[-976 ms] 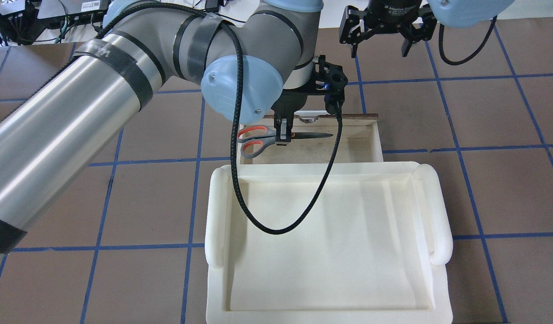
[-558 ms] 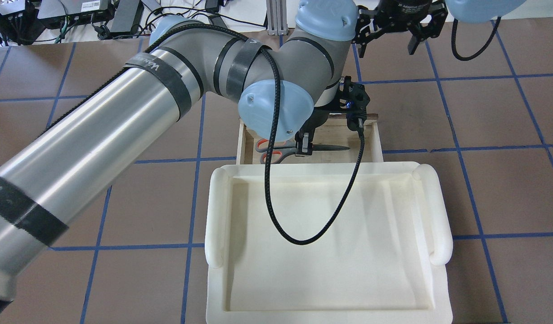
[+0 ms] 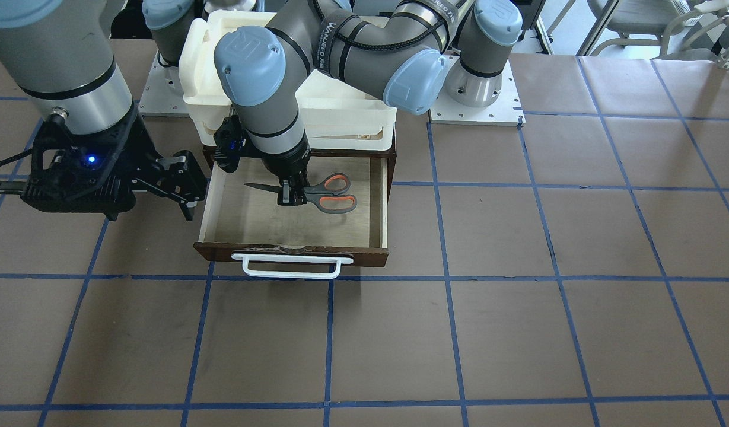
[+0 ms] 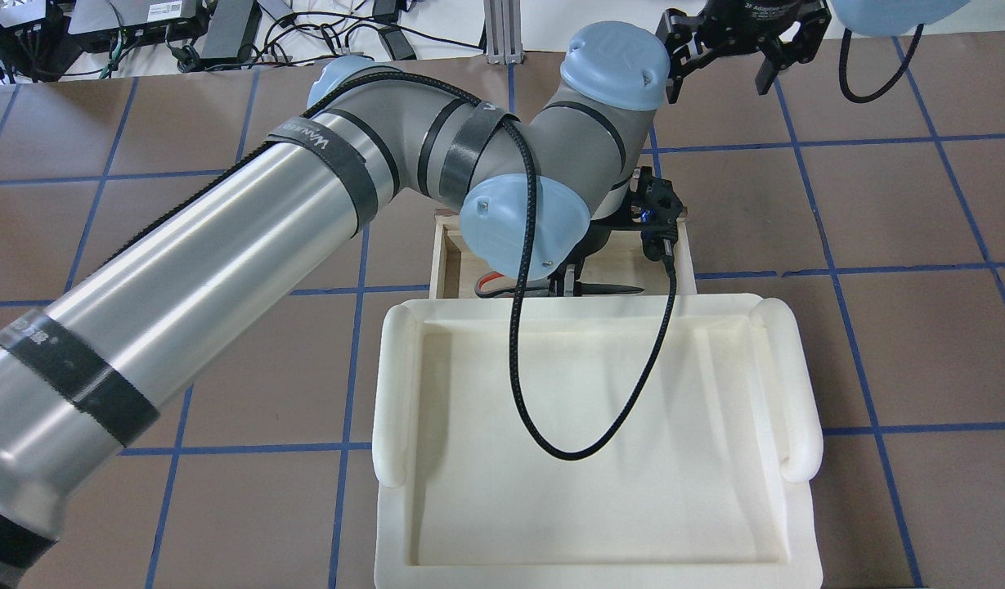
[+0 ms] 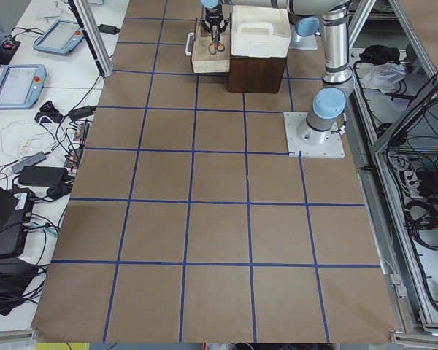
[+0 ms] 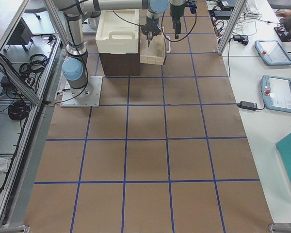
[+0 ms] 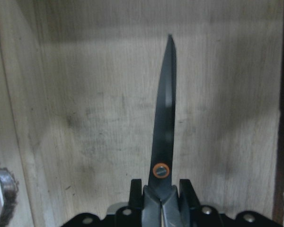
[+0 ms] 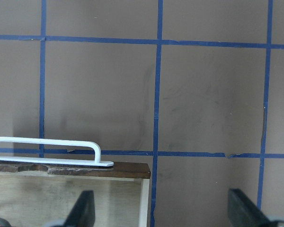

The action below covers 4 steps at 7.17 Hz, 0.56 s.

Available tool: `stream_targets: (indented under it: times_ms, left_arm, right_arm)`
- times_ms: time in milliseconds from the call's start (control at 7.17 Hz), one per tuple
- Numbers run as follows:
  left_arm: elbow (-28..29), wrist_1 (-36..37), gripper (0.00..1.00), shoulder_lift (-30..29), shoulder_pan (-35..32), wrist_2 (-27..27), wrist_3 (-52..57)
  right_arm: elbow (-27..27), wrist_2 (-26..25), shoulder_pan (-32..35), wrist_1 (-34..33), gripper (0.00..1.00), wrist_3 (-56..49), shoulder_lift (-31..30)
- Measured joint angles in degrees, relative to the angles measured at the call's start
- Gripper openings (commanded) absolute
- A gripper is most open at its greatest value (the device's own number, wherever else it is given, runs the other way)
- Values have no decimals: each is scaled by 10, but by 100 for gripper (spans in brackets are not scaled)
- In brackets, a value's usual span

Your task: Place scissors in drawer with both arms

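Observation:
The scissors [image 3: 325,193], with dark grey handles lined orange and dark blades, lie level inside the open drawer [image 3: 364,256]. My left gripper [image 3: 292,197] is shut on them near the pivot, low in the drawer; I cannot tell whether they touch its floor. The left wrist view shows the blades [image 7: 164,113] pointing away over pale plywood. From overhead the blade tip [image 4: 621,288] and the left gripper [image 4: 566,285] show under the wrist. My right gripper [image 3: 189,184] is open and empty beside the drawer's side. It shows overhead too [image 4: 721,74].
The white foam tray [image 4: 592,442] sits on top of the dark cabinet, just behind the drawer [image 4: 438,254]. The right wrist view shows the drawer's white bar handle [image 8: 47,149] and the brown taped table. A black cable [image 4: 551,409] hangs over the tray.
My left arm has carried the scissors to the right and down into the drawer, closer to the tray. My right gripper has drawn further away, staying open.

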Motion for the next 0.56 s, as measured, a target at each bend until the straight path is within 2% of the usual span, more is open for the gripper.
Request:
stream_targets:
  times_ms: [139, 279, 418, 558]
  left_arm:
    - [-2, 0, 22, -1, 0, -1, -1]
    - [-3, 0, 76, -1, -1, -2, -3]
    - [-4, 0, 100, -2, -1, -2, -12]
    - [-4, 0, 100, -1, -1, -2, -25]
  right_arm:
    - [0, -1, 0, 0, 100, -1, 0]
    - [0, -2, -1, 1, 100, -2, 0]
    - [0, -2, -1, 2, 100, -2, 0]
    - [0, -3, -1, 3, 100, -2, -1]
